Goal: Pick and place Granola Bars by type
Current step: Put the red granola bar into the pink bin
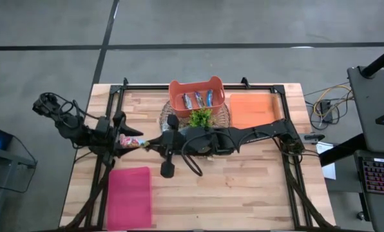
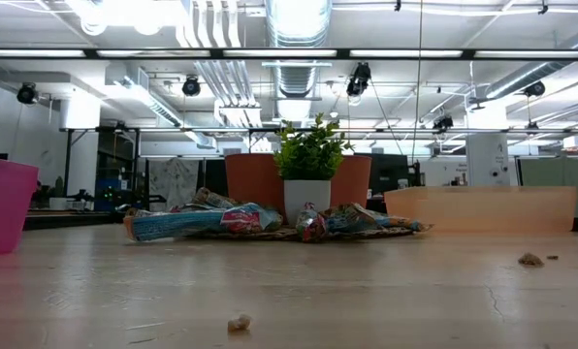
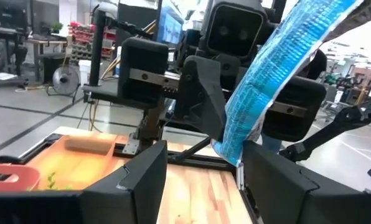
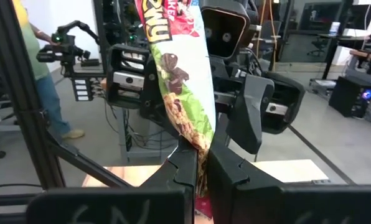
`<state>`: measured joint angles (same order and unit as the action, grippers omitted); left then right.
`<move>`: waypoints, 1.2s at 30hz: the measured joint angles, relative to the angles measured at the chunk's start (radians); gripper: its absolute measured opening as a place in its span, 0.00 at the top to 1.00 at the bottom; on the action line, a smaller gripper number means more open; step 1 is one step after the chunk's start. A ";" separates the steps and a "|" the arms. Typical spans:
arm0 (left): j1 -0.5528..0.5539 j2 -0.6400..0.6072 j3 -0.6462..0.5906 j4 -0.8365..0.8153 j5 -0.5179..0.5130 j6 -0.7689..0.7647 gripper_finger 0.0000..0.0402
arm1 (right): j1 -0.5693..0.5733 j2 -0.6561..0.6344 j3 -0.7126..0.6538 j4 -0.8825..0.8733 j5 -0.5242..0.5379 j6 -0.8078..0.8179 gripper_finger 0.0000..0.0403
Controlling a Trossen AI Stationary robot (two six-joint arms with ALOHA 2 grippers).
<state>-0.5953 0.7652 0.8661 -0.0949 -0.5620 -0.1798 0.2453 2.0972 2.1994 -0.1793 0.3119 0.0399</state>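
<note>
Overhead, table-level, two facing wrist views

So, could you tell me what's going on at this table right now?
The two arms meet over the table's left-middle with one granola bar between them. The right gripper is shut on one end of it, while the left gripper is open around the other. Three blue bars already lie in the orange bin; more wait by the plant.

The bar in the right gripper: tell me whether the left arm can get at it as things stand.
Probably yes. The left gripper faces the bar with its jaws open on either side of the wrapper's end. The right gripper is shut on the bar.
</note>
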 joint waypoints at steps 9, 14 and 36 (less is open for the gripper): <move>-0.040 -0.035 0.009 0.077 0.077 0.086 0.52 | 0.005 0.000 0.000 -0.007 0.000 -0.018 0.98; -0.059 -0.034 0.040 0.106 0.083 0.156 0.52 | 0.006 -0.001 0.000 -0.004 0.000 -0.019 0.98; -0.056 -0.005 0.049 0.131 -0.015 0.182 0.52 | 0.004 -0.001 0.000 -0.020 0.002 -0.040 0.98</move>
<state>-0.6511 0.7599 0.9151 0.0362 -0.5767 0.0022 0.2497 2.0957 2.1990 -0.1997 0.3141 -0.0006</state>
